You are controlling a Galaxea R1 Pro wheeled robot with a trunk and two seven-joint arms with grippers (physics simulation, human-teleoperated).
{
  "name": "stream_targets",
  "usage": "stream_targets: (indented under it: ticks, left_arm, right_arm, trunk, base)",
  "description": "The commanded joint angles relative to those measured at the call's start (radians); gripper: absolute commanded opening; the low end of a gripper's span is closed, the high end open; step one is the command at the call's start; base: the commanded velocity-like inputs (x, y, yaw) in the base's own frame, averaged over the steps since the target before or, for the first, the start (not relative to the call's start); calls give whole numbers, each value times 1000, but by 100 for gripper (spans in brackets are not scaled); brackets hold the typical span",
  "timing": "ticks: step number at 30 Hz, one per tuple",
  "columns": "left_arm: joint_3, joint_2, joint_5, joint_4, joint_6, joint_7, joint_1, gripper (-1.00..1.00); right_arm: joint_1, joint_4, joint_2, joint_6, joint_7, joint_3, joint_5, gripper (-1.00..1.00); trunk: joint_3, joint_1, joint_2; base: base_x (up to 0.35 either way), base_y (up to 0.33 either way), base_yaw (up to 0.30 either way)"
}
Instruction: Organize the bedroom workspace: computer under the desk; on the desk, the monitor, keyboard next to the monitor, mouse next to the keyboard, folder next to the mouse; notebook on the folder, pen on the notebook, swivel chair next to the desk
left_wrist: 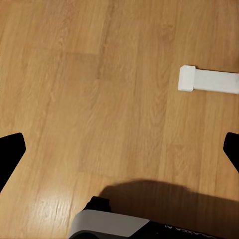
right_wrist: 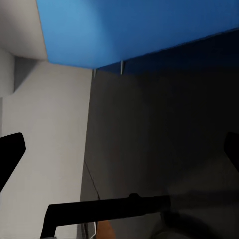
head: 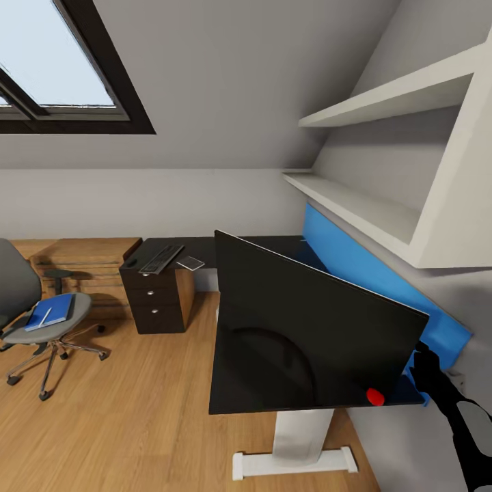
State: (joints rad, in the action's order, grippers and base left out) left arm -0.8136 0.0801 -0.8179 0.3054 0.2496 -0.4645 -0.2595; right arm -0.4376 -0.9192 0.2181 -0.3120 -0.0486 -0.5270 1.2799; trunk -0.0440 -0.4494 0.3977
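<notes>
The monitor (head: 307, 328) stands close in front of me, black screen toward me, red dot at its lower right corner. It hides most of the desk (head: 205, 244), whose blue back panel (head: 355, 263) runs along the right wall. My right gripper (head: 422, 361) is at the monitor's right edge, and its wrist view shows the right gripper (right_wrist: 119, 149) open, facing the blue panel (right_wrist: 134, 30). The keyboard (head: 161, 259) lies at the desk's far end. The blue folder (head: 51, 311) rests on the swivel chair (head: 27, 301) at left. My left gripper (left_wrist: 119, 149) hangs open over the floor. The computer is out of view.
A small grey flat thing (head: 190, 263) lies beside the keyboard above the black drawers (head: 156, 301). A low light-wood cabinet (head: 82, 256) stands behind the chair. White wall shelves (head: 369, 205) jut out over the desk. The desk's white foot (head: 294, 463) rests on the wood floor (left_wrist: 99, 74).
</notes>
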Motion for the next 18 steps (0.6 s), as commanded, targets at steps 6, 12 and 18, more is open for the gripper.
stream_targets:
  ticks: [6,12,18]
  left_arm:
    - [-9,1,-9,-13,5,-5,-2,100]
    - [-9,1,-9,-14,5,-5,-2,100]
    - [-9,1,-9,-14,4,-5,-2,100]
  right_arm:
    - [-1,0,0,-9,-2,-1,2,100]
    - [-1,0,0,-10,-3,10,-51,100]
    - [-1,0,0,-10,-6,19,-141,100]
  trunk:
    - [-2,-1,2]
    - [-2,-1,2]
    - [-2,-1,2]
  base:
    - [0,0,0]
    - [0,0,0]
    - [0,0,0]
